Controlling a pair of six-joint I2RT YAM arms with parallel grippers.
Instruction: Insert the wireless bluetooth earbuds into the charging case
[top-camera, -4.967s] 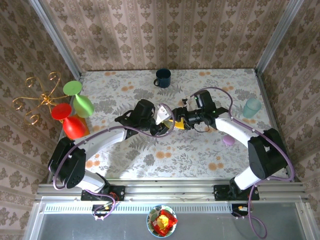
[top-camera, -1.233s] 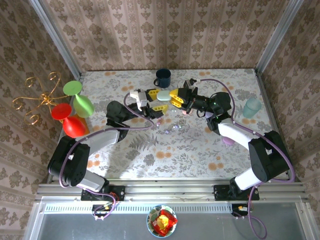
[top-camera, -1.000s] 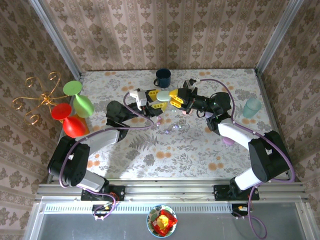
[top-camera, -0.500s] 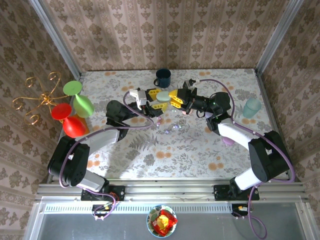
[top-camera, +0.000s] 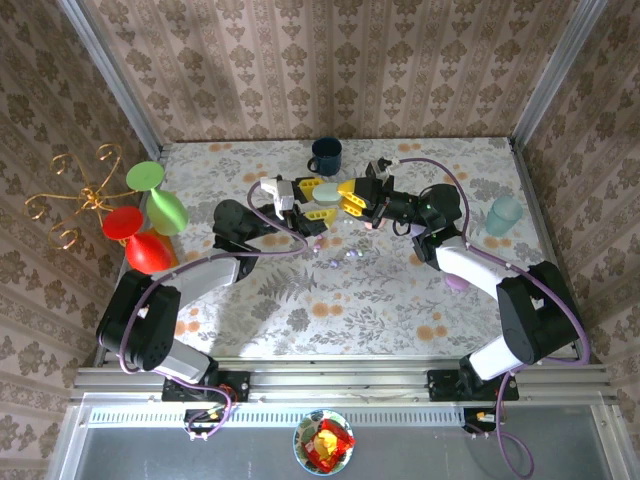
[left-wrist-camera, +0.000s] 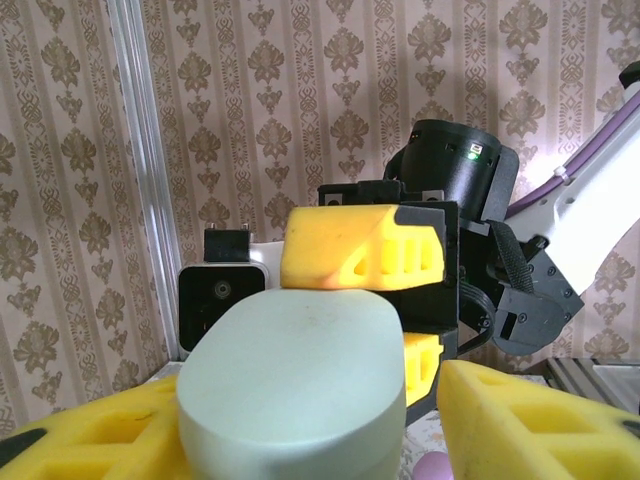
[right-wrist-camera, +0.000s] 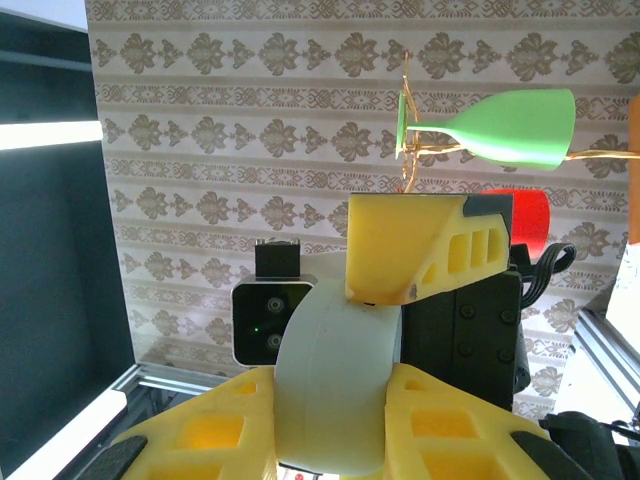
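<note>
A pale green oval charging case (top-camera: 327, 194) hangs in the air between both grippers, over the back middle of the table. My right gripper (top-camera: 345, 197) is shut on it; in the right wrist view the case (right-wrist-camera: 335, 380) is pinched between its two yellow fingers (right-wrist-camera: 450, 420). My left gripper (top-camera: 312, 198) stands open around the case (left-wrist-camera: 295, 385); a gap shows beside its right finger (left-wrist-camera: 530, 420). A few tiny pale earbuds (top-camera: 349, 257) lie on the floral tabletop below the grippers.
A dark blue mug (top-camera: 325, 155) stands at the back centre and a teal cup (top-camera: 504, 215) at the right. Green (top-camera: 162, 200) and red (top-camera: 140, 245) plastic goblets stand by a gold wire stand (top-camera: 75, 195) on the left. A lilac oval case (top-camera: 456, 280) lies beside the right arm.
Over five seconds both arms lifted the case from the table's middle up toward the back. In the last second the left jaws have been closing around the case; the right gripper keeps its grip.
</note>
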